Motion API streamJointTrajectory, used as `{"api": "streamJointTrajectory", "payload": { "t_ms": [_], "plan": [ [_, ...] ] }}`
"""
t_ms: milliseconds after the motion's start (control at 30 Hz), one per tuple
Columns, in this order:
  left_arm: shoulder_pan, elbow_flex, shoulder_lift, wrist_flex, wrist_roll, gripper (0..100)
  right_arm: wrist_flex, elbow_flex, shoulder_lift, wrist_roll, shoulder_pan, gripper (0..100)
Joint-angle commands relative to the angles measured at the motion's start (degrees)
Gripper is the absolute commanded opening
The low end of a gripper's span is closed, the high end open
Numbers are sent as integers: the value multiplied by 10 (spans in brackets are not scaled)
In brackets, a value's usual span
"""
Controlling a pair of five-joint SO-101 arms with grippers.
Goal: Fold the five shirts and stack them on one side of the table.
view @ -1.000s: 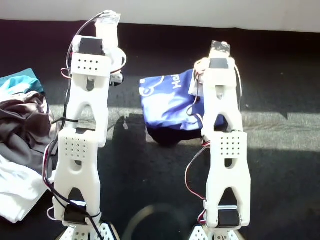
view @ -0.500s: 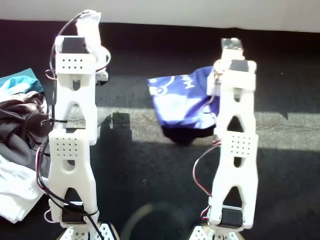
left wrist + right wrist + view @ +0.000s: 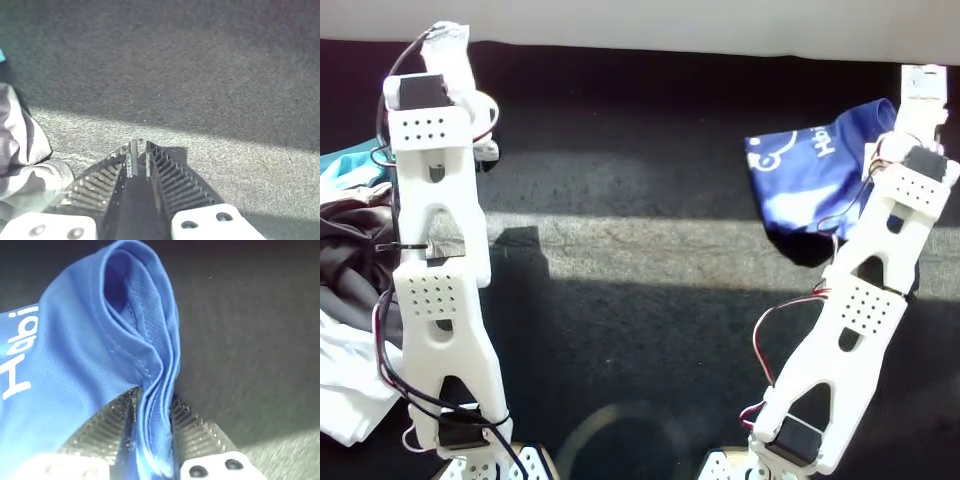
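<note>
The blue shirt [image 3: 815, 175] hangs folded at the far right of the tabletop [image 3: 650, 130], with several layers of its hem gathered into one thick fold. That fold is pinched in the right gripper [image 3: 152, 395], whose fingers [image 3: 107, 425] are clamped on the cloth from both sides, parted only by the thickness of the fabric. From the high view the shirt's lower part droops over a dark shadow, and it cannot be told whether it touches the surface or hangs just clear of it. The step in hand looks like carrying this shirt to the right side, probably where the stack is meant to be. The shirt already looks folded into a compact packet, so it only needs setting down. The next move calls for lowering it so the cloth settles evenly, then opening the fingers without dragging the layers apart. Well apart on the left, the left gripper [image 3: 139, 150] hovers low over bare tabletop, its fingers [image 3: 170, 175] drawn almost together with nothing between them. Just beside it lies the pile of shirts [image 3: 350, 230], grey, teal and white, crumpled and not yet folded, so most of the task remains
</note>
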Motion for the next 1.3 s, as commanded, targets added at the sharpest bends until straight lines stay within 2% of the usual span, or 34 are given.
{"api": "streamJointTrajectory", "payload": {
  "t_ms": [0, 200, 333, 433, 533, 600, 700, 867, 1000, 1167, 1267],
  "plan": [
    [-31, -2, -37, 4, 0, 52, -56, 28, -29, 11, 17, 6],
    [-71, -2, -37, 4, 0, 52, -102, 60, -29, 11, 39, 6],
    [-73, -2, -40, 4, 0, 52, -81, 57, -36, 11, 43, 19],
    [-73, -2, -42, 5, 0, 70, -19, 19, -46, 10, 36, 153],
    [-84, -3, -44, 6, 0, 153, 24, -12, -59, -4, 30, 275],
    [-109, -1, -54, 7, 0, 204, 35, -39, -65, -23, 30, 281],
    [-164, 4, -82, 7, -4, 216, 35, -70, -75, -35, 32, 281],
    [-266, 49, -153, 6, -87, 216, 96, -105, -109, -33, 22, 281],
    [-348, 131, -170, 5, -134, 216, 169, -115, -160, -33, -7, 281],
    [-393, 222, -168, 4, -193, 216, 215, -111, -221, -33, -51, 281],
    [-408, 233, -167, 1, -213, 216, 239, -111, -256, -32, -77, 281]
  ]
}}
